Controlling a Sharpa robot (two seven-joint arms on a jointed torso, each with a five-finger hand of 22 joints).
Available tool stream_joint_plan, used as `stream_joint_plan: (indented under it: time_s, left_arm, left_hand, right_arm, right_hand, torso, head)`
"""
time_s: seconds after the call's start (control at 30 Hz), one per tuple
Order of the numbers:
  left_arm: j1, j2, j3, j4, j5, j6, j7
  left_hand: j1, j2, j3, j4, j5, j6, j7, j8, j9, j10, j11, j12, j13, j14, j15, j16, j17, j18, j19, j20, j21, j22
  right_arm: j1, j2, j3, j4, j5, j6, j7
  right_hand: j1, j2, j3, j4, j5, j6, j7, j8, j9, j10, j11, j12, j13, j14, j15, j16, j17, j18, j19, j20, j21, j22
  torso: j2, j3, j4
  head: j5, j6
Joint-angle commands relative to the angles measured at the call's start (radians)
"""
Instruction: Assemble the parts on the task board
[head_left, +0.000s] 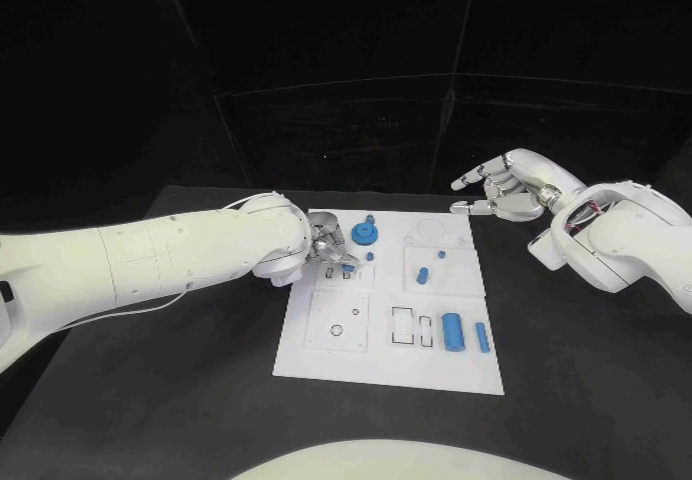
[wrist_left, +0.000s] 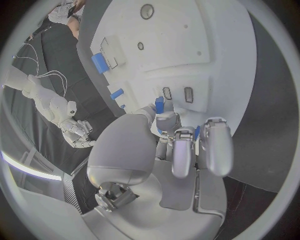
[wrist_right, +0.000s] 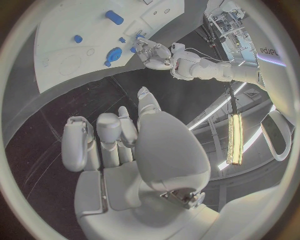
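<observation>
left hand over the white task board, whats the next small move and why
Probably lower the left hand a little to seat the small blue part it pinches. It hovers over the white task board just above two small rectangular slots. The right hand is off the board, open.

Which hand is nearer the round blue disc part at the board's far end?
Left. The left hand sits right beside the round blue disc part; the right hand hovers off the task board, beyond its far corner.
</observation>
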Motion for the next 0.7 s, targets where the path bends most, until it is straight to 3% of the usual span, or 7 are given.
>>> stream_joint_plan:
  time_s: [0.03, 0.7]
  left_arm:
    - [0.0, 0.002, 0.001, -0.001, -0.012, 0.026, -0.017]
    - [-0.002, -0.004, 0.0, -0.002, -0.012, 0.066, -0.03]
  left_hand:
    - [0.008, -0.002, 0.127, -0.119, -0.002, 0.009, -0.002, 0.0, 0.002, 0.007, -0.002, -0.001, -0.001, 0.104, -0.002, 0.003, 0.263, -0.012, 0.009, -0.006, 0.005, 0.001]
    - [0.004, -0.014, 0.157, -0.128, -0.001, 0.01, -0.003, 0.001, 0.009, 0.006, -0.003, -0.011, -0.012, 0.104, -0.003, 0.003, 0.263, -0.012, 0.011, -0.007, 0.006, 0.005]
  right_arm:
    - [0.002, 0.0, 0.001, 0.001, -0.002, 0.006, 0.002]
    - [0.002, -0.001, 0.001, 0.001, -0.002, 0.007, 0.001]
  right_hand:
    - [0.003, 0.0, -0.007, -0.002, 0.004, 0.006, -0.002, 0.005, -0.002, 0.0, -0.005, -0.005, -0.001, -0.001, -0.003, -0.007, -0.001, 0.018, -0.007, 0.001, -0.004, -0.001]
    - [0.001, 0.0, -0.01, 0.0, 0.005, 0.007, -0.002, 0.006, -0.002, -0.001, -0.005, -0.007, -0.003, -0.001, -0.003, -0.008, -0.003, 0.018, -0.009, 0.001, -0.005, -0.003]
  torso:
    - [0.0, 0.0003, 0.0004]
    - [0.0, -0.0004, 0.0005]
  head:
    - [0.0, -0.001]
    - [0.002, -0.005]
